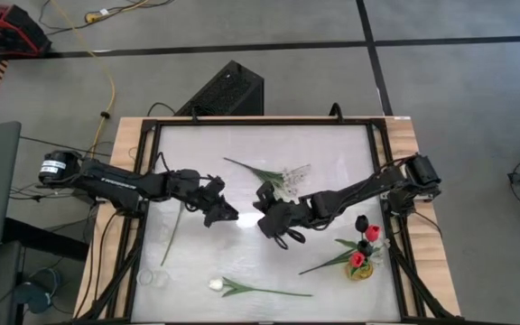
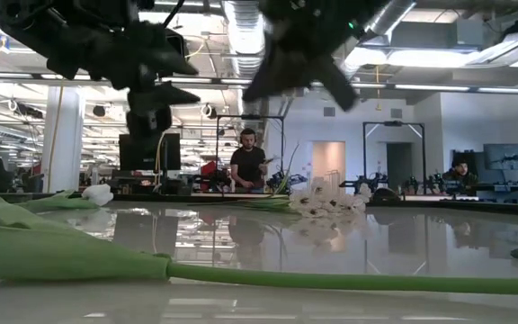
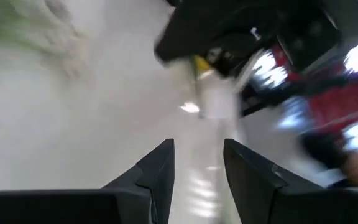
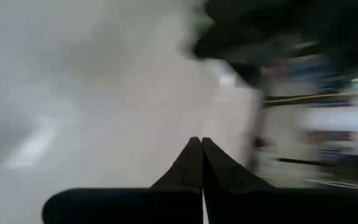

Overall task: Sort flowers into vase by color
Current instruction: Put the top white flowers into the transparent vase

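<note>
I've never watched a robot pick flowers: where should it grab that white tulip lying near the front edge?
Probably mid-stem, from straight above. The white tulip lies flat on the table, its stem thin and bare towards the right, so jaws set across the stem there would spare the head and leaves.

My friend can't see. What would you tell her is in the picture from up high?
Two dark robot arms meet mid-table, left gripper with fingers apart, right gripper shut and empty. A white tulip with a green stem lies near the front edge, a white blossom sprig farther back, red tulips in a small vase at right.
</note>
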Robot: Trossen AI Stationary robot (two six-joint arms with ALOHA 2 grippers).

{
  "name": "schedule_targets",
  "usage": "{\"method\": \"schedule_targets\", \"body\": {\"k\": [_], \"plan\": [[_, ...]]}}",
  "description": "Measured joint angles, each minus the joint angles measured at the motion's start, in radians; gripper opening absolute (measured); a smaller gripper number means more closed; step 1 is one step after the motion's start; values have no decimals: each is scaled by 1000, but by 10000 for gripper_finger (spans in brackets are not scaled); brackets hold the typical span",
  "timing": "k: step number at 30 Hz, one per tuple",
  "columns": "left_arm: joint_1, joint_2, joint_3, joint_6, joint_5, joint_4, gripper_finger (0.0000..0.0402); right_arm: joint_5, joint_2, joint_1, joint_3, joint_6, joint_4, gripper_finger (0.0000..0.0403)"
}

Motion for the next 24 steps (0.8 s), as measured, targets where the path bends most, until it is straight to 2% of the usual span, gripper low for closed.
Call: {"method": "schedule_targets", "body": {"k": [2,5,7,9,14,18,24], "plan": [[20,0,15,178,-68,-79,125,-54,-1,-5,0,90,-58,22],[63,7,81,469,-256,-234,125,-56,-7,-5,0,159,-143,21],[105,41,143,644,-344,-301,125,-65,-15,-7,0,203,-206,21],[156,94,208,765,-343,-356,125,-73,-31,-11,0,266,-260,22],[268,310,397,1031,-238,-524,125,-183,-92,-25,-5,442,-424,24],[318,471,550,1203,-246,-677,125,-262,-156,-19,-51,575,-476,24],[340,637,731,1329,-337,-831,125,-272,-245,35,-183,651,-442,24]]}}
